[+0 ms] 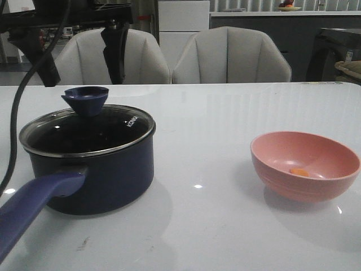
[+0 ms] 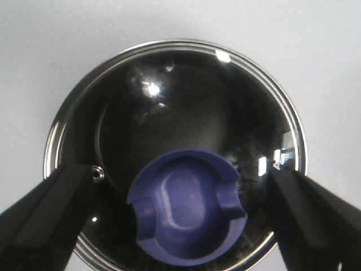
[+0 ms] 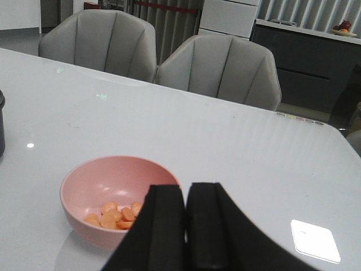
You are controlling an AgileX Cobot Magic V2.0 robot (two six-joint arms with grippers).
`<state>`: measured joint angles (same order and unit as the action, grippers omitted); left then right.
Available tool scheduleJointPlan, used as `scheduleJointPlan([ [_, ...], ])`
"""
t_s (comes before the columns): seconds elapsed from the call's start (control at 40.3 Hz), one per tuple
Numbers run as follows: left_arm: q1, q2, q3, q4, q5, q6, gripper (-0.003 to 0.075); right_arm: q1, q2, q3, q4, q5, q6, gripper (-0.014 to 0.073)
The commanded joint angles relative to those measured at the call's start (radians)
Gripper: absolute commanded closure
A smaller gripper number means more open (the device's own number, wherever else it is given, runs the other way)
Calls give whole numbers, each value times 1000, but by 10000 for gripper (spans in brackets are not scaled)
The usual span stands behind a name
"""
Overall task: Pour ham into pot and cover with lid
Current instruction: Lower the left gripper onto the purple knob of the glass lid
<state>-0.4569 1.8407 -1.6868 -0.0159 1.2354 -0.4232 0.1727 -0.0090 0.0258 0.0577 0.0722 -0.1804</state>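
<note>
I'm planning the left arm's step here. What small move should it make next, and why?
Probably lower the open left claw and close it on the lid's knob. The lid sits on the pot, the ham lies in the bowl, and the fingers straddle the knob without touching, so the pot must be uncovered first.

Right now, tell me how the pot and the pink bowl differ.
The pot is dark navy with a long handle; the pink bowl is pink and has none. The pot is covered by its glass lid; the bowl stands open. The bowl holds the ham pieces; none show through the lid. The pot stands upright on the white table; the right claw holds the bowl up off it.
</note>
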Motion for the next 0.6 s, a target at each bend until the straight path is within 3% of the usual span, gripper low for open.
scheduleJointPlan([
  [0.0,2,-38,-30,-21,43,-19,73,-6,-20,10,2,-82,-3,444],
  [0.571,2,-6,1,-42,50,-47,73,-6,-20,10,2,-82,-3,444],
])
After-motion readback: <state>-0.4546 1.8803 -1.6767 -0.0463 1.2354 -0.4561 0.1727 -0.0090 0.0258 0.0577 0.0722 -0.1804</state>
